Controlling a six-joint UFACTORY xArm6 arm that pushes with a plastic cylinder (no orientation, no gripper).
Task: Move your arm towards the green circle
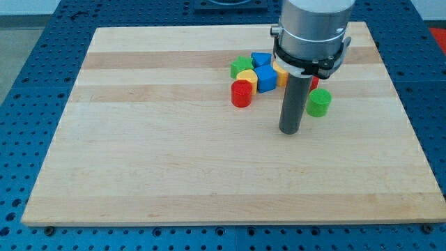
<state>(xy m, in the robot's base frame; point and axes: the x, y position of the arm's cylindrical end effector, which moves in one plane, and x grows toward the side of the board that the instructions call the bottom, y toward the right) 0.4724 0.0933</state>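
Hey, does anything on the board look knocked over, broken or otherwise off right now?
Nothing stands out. The blocks sit upright, bunched near the view's top of the wooden board; the green circle stands slightly apart at the cluster's right. My tip rests just left of it, apparently not touching.

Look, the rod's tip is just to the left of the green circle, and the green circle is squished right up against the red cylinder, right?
Not quite. In the camera view, my tip is indeed just left of the green circle, but that circle stands alone, apart from the red cylinder, which sits further toward the view's left beside the cluster of blocks.
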